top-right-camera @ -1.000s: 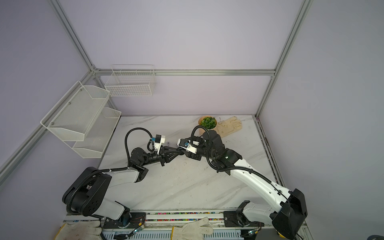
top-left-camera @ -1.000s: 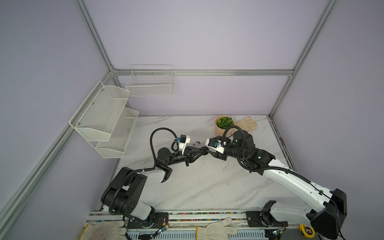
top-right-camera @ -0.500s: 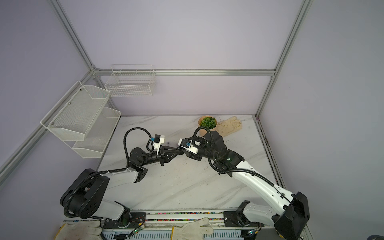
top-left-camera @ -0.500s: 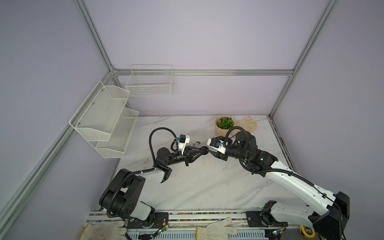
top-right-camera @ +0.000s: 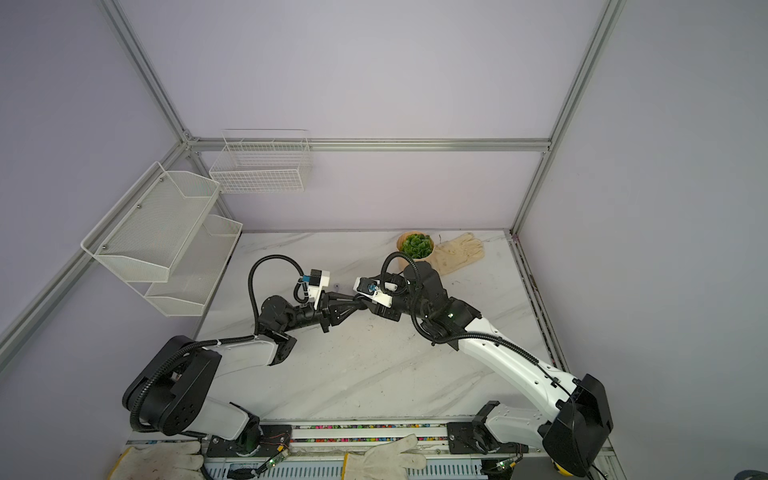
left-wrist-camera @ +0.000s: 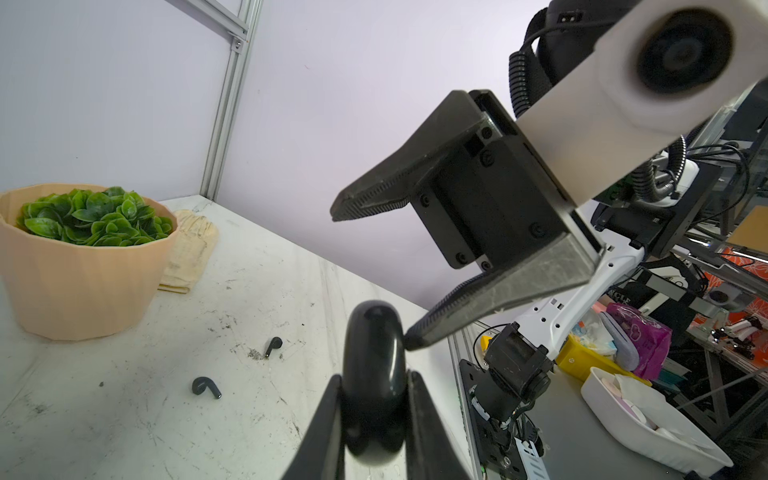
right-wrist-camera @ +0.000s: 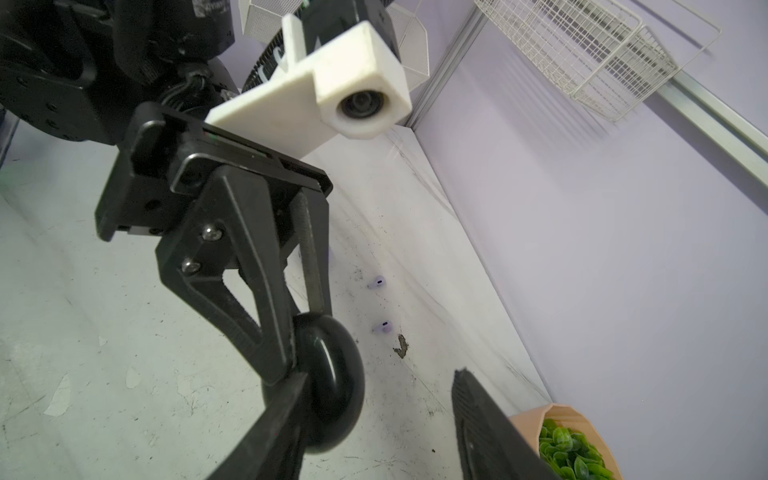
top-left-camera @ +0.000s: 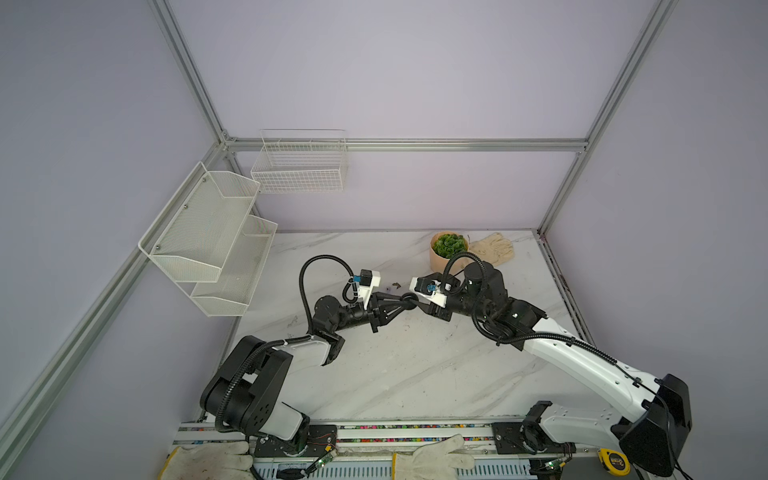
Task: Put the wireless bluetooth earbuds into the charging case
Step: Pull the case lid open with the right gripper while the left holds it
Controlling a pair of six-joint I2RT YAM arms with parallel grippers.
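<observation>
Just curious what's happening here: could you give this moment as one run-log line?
left gripper: shut on black case | right gripper: open beside case | black earbuds, lilac earbuds: on table

Two black earbuds (left-wrist-camera: 206,387) (left-wrist-camera: 273,345), two lilac earbuds (right-wrist-camera: 377,282) (right-wrist-camera: 382,327), one black case (left-wrist-camera: 374,365), one potted plant (top-left-camera: 446,249), three gloves (top-left-camera: 492,249) (top-left-camera: 212,461) (top-left-camera: 432,459), two wall racks (top-left-camera: 299,166) (top-left-camera: 208,237), two robot arms (top-left-camera: 291,353) (top-left-camera: 582,361), one debris bit (right-wrist-camera: 401,345).

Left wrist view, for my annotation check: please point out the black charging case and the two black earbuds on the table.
black charging case (left-wrist-camera: 374,353): left wrist view, middle of its glossy rounded edge.
nearer black earbud (left-wrist-camera: 202,384): left wrist view, its rounded head.
farther black earbud (left-wrist-camera: 274,343): left wrist view, its head.
</observation>
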